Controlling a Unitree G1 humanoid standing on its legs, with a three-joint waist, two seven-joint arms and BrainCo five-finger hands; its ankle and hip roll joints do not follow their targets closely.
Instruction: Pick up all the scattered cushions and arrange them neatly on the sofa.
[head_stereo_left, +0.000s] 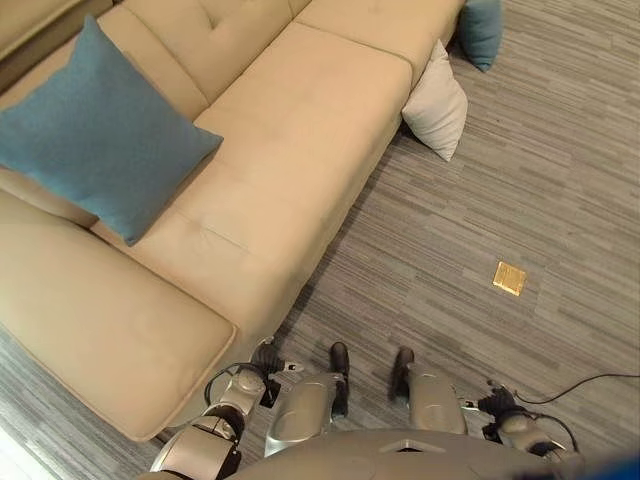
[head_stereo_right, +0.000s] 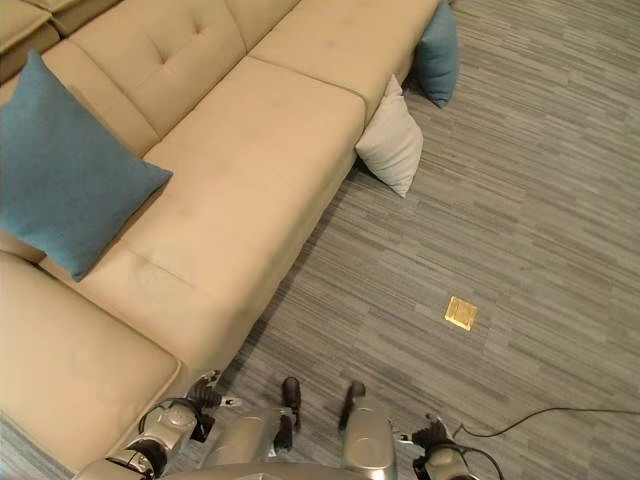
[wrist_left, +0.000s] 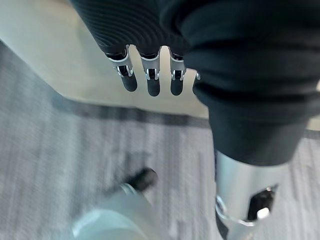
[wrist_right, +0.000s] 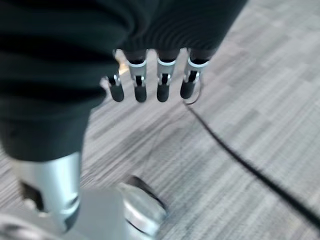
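Cushions first: I see a blue cushion (head_stereo_left: 95, 135) propped on the sofa (head_stereo_left: 300, 130) at left, a white cushion (head_stereo_left: 437, 102) on the floor (head_stereo_left: 520, 180) leaning on the sofa's front, another blue one (head_stereo_left: 482, 30) beyond it. My left hand (wrist_left: 150, 75) and right hand (wrist_right: 150, 82) hang empty, fingers relaxed.

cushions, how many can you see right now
3. One teal cushion leans on the sofa backrest; a white cushion and another teal cushion stand on the floor against the sofa's front. More may lie outside the views.
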